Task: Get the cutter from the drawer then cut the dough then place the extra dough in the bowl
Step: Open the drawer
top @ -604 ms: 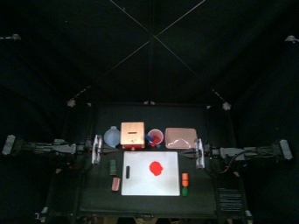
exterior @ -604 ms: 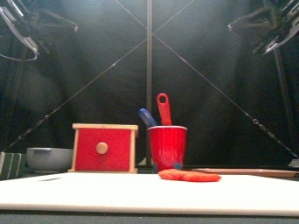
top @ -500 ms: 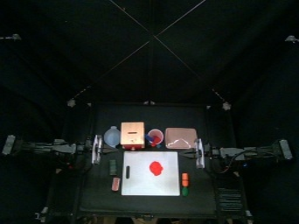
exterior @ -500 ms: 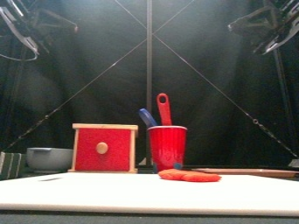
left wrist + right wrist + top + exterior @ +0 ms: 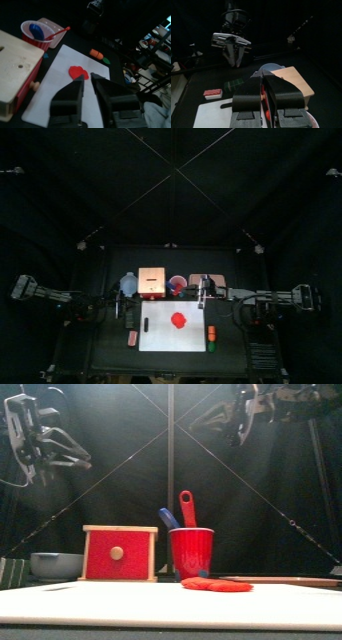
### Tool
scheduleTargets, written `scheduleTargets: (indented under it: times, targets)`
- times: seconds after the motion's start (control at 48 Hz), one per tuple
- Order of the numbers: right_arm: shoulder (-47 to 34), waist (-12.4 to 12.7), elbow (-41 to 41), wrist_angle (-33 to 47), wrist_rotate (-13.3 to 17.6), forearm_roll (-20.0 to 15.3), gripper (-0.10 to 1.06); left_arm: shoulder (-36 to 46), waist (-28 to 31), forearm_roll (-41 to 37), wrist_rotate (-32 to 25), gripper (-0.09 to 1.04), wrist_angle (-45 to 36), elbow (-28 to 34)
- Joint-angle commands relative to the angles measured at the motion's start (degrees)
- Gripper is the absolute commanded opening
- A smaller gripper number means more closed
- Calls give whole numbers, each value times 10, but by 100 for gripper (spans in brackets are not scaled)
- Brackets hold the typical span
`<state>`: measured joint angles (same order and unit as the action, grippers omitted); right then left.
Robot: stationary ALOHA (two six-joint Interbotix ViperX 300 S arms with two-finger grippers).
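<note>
Plainly, the red dough (image 5: 178, 317) lies flat on the white board (image 5: 160, 340), a little toward 12 o'clock from the board's middle. The board's half toward 6 o'clock is bare, and so is its 9 o'clock side. At its 3 o'clock edge sit two small toy foods (image 5: 211, 335), one orange and one green. Off its 9 o'clock edge, on the black bench (image 5: 107, 353), lie a dark green block (image 5: 128, 315) and a pinkish piece (image 5: 131, 338).

A narrow strip of bare bench separates the board's 12 o'clock edge from a row of things. The wooden box (image 5: 120, 554) stands at the board's 11 o'clock. Its red drawer front (image 5: 102, 555) is shut flush and carries a pale round knob (image 5: 116, 553). The blue-grey bowl (image 5: 56, 565) is just at the box's 9 o'clock. The red cup (image 5: 191, 552) is close at its 3 o'clock and holds a blue knife (image 5: 167, 517) and a red knife (image 5: 187, 507), both upright. The pink tray (image 5: 205, 285) lies at the cup's 3 o'clock.

Both arms hang high over the bench, well clear of everything on it. The left pincer (image 5: 87, 77) is above the 9 o'clock side. Its jaws are drawn close with only a sliver between them, and they hold nothing. The right pincer (image 5: 263, 76) reaches in from 3 o'clock over the tray. Its jaws are just as narrow and hold nothing.
</note>
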<state>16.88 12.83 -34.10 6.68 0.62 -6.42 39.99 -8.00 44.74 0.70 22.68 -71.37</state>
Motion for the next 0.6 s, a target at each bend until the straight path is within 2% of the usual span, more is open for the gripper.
scheduleTargets:
  times: [0.021,0.146,0.271,0.354,0.521,0.604]
  targets:
    - [-38,16,69,-63,-2,-1,3,-13,-1,89,-2,98,13,17]
    - [-113,39,160,-171,-4,-1,3,-71,1,190,-2,98,45,20]
    - [-195,59,246,-241,-8,6,3,-132,2,268,-1,98,54,51]
    - [-256,69,304,-288,-8,25,3,-168,2,295,0,98,55,69]
    - [-345,75,408,-388,-11,74,3,-244,9,323,0,98,55,111]
    - [-374,76,445,-418,-10,86,3,-270,17,338,0,98,55,127]
